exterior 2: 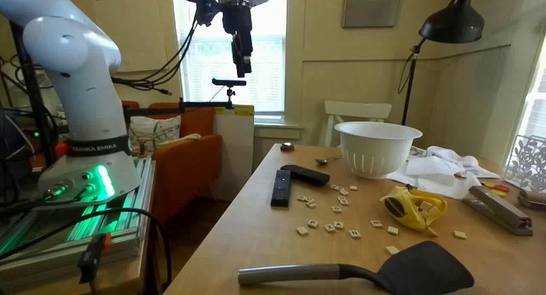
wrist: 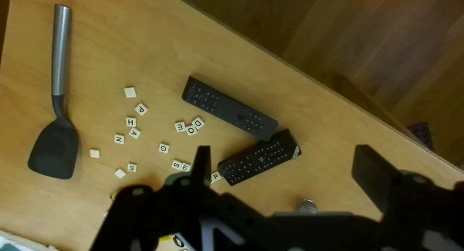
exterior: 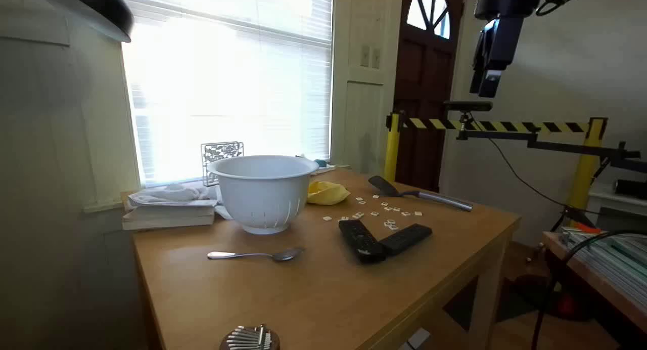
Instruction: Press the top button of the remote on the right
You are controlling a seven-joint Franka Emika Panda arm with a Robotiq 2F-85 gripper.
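Note:
The remote, slim and dark grey, lies flat on the table in the wrist view [wrist: 230, 107] and in both exterior views [exterior: 406, 238] [exterior 2: 281, 188]. One end meets the blacker, wider remote [wrist: 260, 157]; I cannot tell whether it rests on it. Small buttons show at both ends of its face. My gripper [wrist: 283, 148] is open and empty, its fingers wide apart in the wrist view. It hangs high above the table in both exterior views [exterior: 483, 87] [exterior 2: 242, 69]. In the wrist view the slim remote lies beyond the fingertips, the blacker remote between them.
Several letter tiles [wrist: 135, 132] are scattered beside the remotes. A spatula [wrist: 58, 145], a white colander [exterior: 264, 193], a spoon [exterior: 285, 255], a yellow pouch [exterior 2: 413, 207] and a stapler [exterior 2: 499, 209] lie on the table. The table edge [wrist: 290, 68] runs close beside the slim remote.

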